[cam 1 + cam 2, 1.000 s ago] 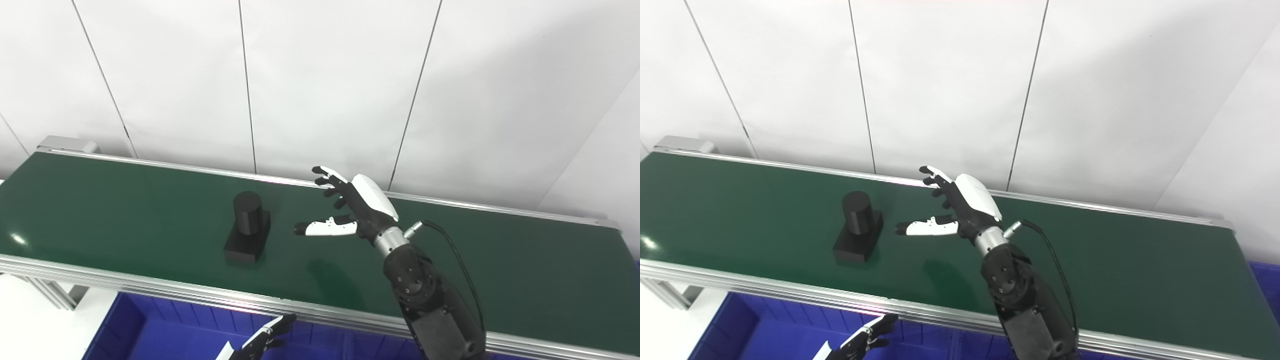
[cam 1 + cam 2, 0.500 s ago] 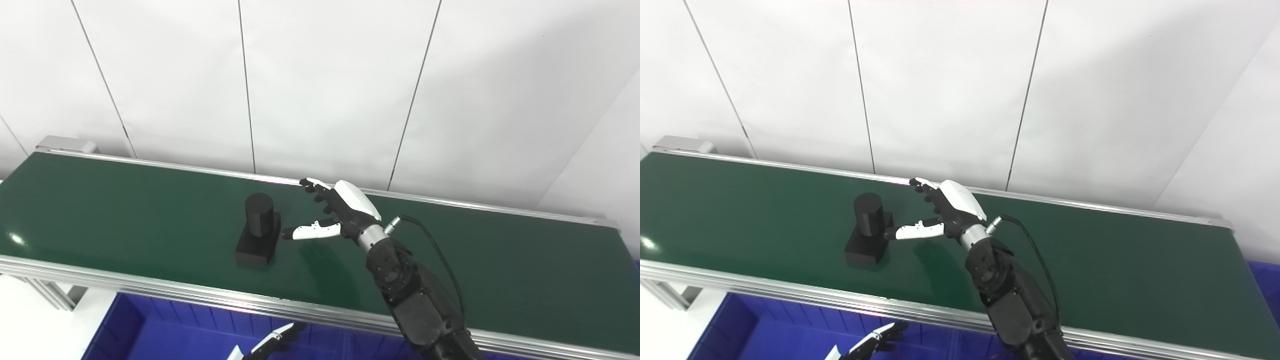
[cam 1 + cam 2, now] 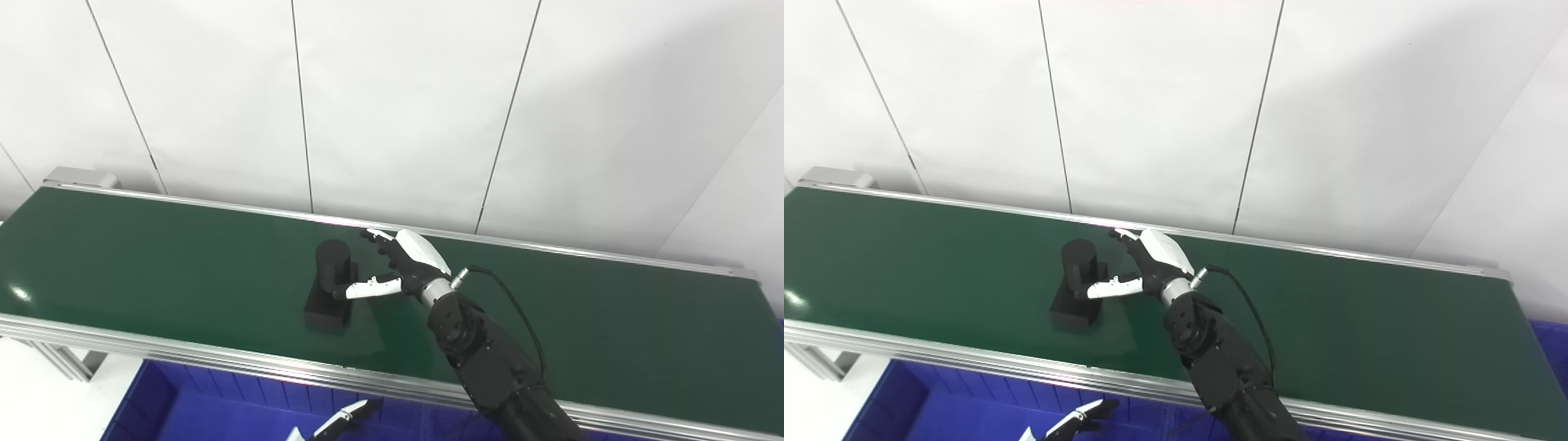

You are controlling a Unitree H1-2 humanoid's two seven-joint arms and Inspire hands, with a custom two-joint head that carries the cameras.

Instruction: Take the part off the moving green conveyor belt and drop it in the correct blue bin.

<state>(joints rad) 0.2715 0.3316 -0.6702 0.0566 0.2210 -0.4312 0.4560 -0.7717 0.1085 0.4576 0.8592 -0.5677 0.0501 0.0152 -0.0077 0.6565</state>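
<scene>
One black part point(image 3: 331, 283), a cylinder on a block base, stands mid-belt point(image 3: 153, 263). We judge it rigid and fairly light; the cylinder offers the best hold. Our right hand point(image 3: 401, 269) flanks it, fingers spread, thumb apparently touching, gripping nothing. The left hand point(image 3: 343, 419) shows its fingers and part of the hand behind them over one visible bin point(image 3: 184, 404).

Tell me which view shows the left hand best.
The right eye view: the left hand shows fingers and some palm over the blue bin at the bottom edge. The left eye view catches mostly fingers. Neither shows whether it is open or shut.
</scene>
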